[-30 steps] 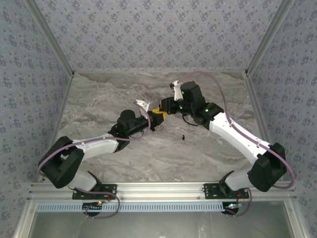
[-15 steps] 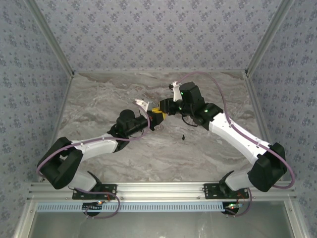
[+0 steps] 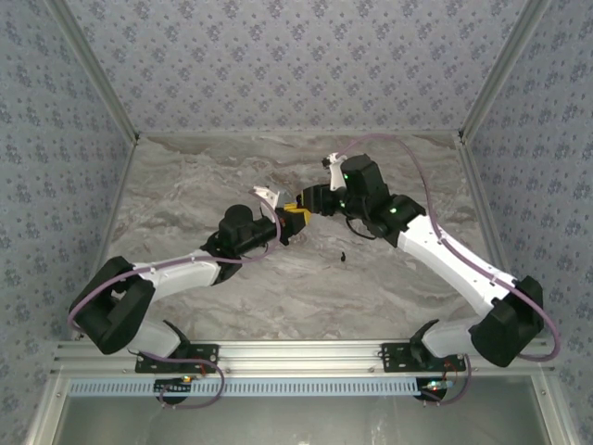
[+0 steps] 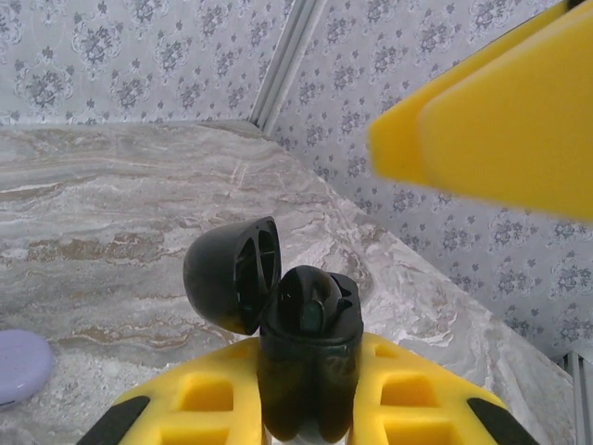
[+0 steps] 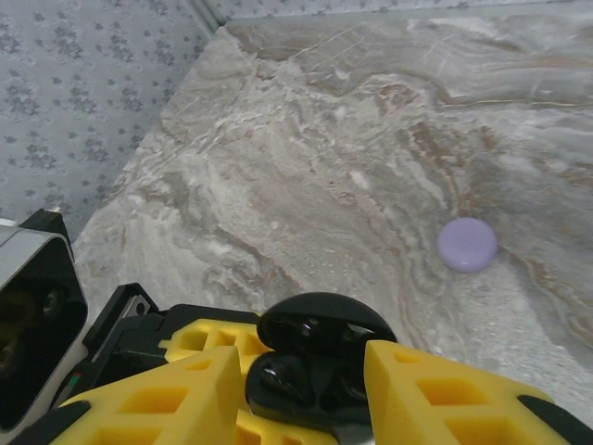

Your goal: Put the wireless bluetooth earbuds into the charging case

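My gripper (image 5: 301, 362) is spread wide, a yellow finger (image 5: 148, 399) on either side of the black charging case (image 5: 324, 326), whose lid stands open. The left gripper (image 5: 269, 399) grips the case from below. Beyond the case, to its right, a lilac puck (image 5: 466, 244) lies on the marble table (image 5: 306, 167)

glossy black plastic charging case (image 4: 306, 352), smooth matt lilac puck (image 5: 466, 245), polished marble-look table (image 5: 371, 139).

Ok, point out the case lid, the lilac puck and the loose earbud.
Case lid (image 4: 232, 276): left wrist, its middle.
Puck (image 5: 466, 245): right wrist, top face.
Earbud (image 3: 342, 255): top external, its middle.
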### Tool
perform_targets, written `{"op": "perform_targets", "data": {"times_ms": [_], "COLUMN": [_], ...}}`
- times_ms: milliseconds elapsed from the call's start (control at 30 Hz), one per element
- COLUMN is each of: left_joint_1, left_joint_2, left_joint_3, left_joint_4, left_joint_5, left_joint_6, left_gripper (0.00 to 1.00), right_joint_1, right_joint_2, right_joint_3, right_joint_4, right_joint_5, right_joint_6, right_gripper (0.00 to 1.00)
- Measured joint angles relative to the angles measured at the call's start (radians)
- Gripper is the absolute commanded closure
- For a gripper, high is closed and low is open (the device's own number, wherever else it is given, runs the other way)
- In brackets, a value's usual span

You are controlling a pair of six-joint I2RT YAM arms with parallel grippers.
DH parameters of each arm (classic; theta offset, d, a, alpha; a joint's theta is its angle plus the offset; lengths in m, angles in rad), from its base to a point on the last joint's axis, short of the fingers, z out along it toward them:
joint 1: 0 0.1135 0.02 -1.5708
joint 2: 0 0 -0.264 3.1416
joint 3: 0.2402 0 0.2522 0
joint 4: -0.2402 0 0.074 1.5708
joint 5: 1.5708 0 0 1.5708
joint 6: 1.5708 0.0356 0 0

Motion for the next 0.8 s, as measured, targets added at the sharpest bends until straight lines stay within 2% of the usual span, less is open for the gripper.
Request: {"op": "perform_targets", "data": {"times_ms": [333, 800], "left_joint_1": [0.000, 0.000], "left_joint_2": [-0.130, -0.269], "left_joint_3": [0.000, 0.000], "left_joint_4": [-0.158, -0.380], "left_joint_5": [-0.030, -0.089], "left_joint_6": [0.071, 0.176], "left_gripper": [0.83, 0.84], "right_joint_1": [-0.064, -0.139], "right_joint_2": [-0.062, -0.057], "right_joint_3": [-0.007, -0.200], "right_joint_4": [-0.129, -0.272], "right_joint_5": [0.126, 0.091], "right_joint_6": [-0.004, 0.009], "right_gripper": [0.57, 0.59]}}
